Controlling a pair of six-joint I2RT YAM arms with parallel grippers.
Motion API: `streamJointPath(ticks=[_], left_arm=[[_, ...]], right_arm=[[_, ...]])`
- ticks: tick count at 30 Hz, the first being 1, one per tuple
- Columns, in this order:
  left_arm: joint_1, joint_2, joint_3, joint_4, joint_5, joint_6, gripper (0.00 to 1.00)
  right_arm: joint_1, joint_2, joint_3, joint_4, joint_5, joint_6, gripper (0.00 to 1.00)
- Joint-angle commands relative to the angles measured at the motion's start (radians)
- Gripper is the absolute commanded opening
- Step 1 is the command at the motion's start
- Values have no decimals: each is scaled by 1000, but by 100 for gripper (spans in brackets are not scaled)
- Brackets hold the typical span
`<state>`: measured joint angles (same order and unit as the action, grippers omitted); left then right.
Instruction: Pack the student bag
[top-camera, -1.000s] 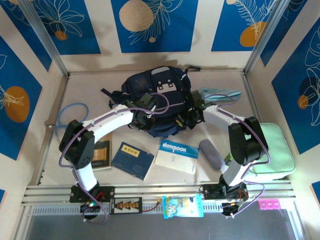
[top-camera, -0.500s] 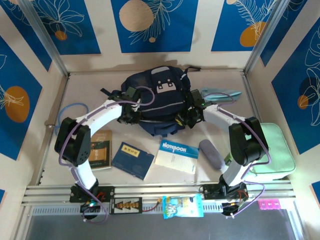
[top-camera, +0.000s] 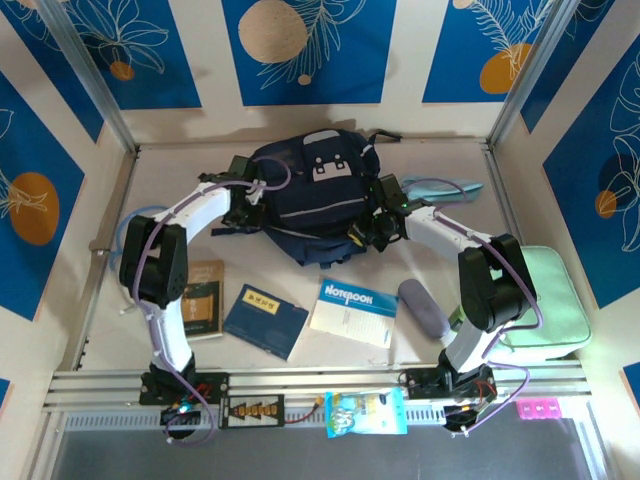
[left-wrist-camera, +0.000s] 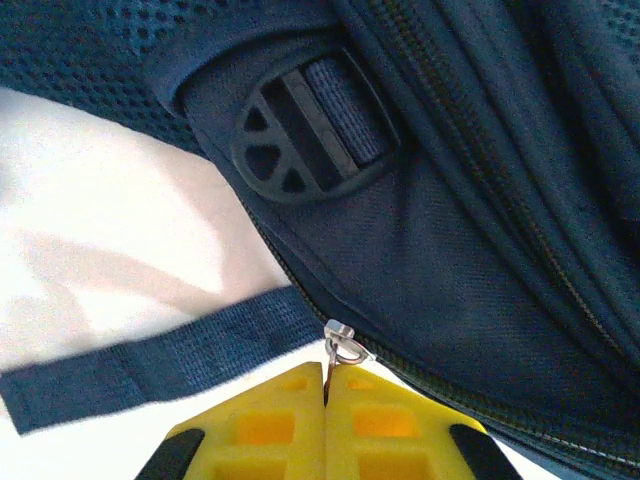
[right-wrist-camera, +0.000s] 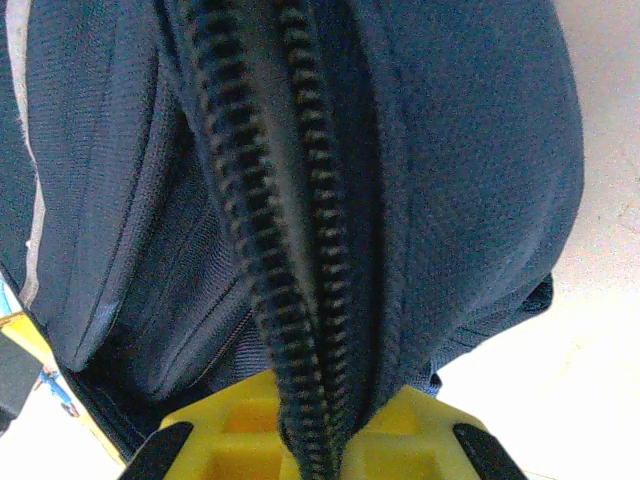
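Two grips are held on the student bag (top-camera: 310, 195), laid mid-way along the far edge of the bench (top-camera: 170, 180): its zipper pull (left-wrist-camera: 338, 341) is pinched by the left gripper (left-wrist-camera: 326, 388), its zippered seam (right-wrist-camera: 300, 250) by the right gripper (right-wrist-camera: 318, 425)

The left gripper (top-camera: 250, 207) has been moved from the near middle of the bag (top-camera: 310, 195) round to its left side, where the zip pull (left-wrist-camera: 338, 340) is clamped. The left forearm has been swung leftward, so the cable (top-camera: 130, 225) is now partly covered. The bag's near edge has been drawn slightly away from the notebook (top-camera: 352, 311).
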<state>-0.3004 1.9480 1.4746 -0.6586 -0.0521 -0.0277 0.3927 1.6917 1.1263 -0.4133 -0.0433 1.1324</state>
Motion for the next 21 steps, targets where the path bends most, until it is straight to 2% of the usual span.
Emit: streamJointPath(ticks=[1,7,9,11,14,15,17,19,21], left_arm=[[41,46,65,25,-71,127,0],[47,80,131,0,-76,290,0],[47,87,140,6,-112,342,0],[53,103,166,-5,-138,358,0],[58,115,214,-51,-83,328,0],[58,106,221,-68,-60,303,3],[58,71,216,-92,-32,237,21],[58,6,166,-84,-34,154,41],[58,-76,106,-69,-36,55,51]], right_arm=[[-12,-23,30,-43,61,-26,5],[-21,-23,34,-55,69,-34,5],[-24,-22,37,-57,67,-36,5],[-22,-18,41,-55,66,-37,5],[-14,-17,36,-35,45,-32,6],[-10,-17,32,-17,30,-29,7],[2,-15,27,15,2,-26,12],[18,-14,30,23,-3,-29,21],[26,-22,42,-1,23,-47,33]])
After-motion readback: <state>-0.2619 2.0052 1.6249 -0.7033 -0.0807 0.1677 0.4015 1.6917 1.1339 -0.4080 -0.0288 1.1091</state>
